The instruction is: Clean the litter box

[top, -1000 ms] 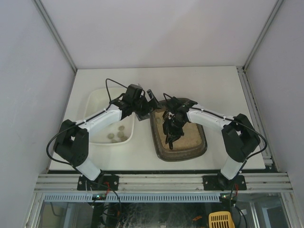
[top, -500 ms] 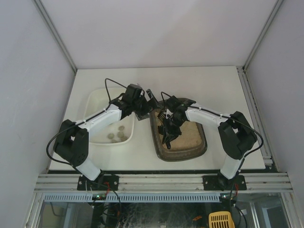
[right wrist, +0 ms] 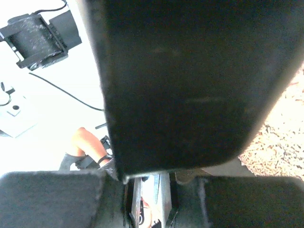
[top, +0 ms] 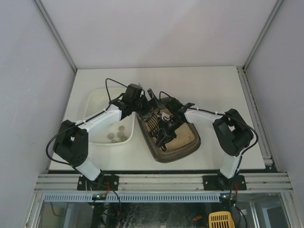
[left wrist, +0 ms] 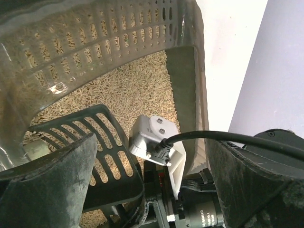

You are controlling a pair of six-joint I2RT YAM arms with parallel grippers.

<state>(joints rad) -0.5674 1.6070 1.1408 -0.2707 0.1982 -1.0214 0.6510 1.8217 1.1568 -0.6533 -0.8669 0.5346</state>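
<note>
Moved: litter box [top: 167, 156] has slid left on the desk, now just beside the white tray [top: 97, 102].
Tools: right tool [top: 164, 130] pinches the scoop [top: 152, 124] in the litter; left tool [top: 145, 108] is spread over the far rim.
Advice: brace the rim and lift the scoop level.

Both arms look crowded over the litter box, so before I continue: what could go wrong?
The open left gripper sits close to the right gripper, which is shut on the scoop; they could collide.
The litter box lies askew beside the white tray; a nudge could slide it or spill litter.
</note>
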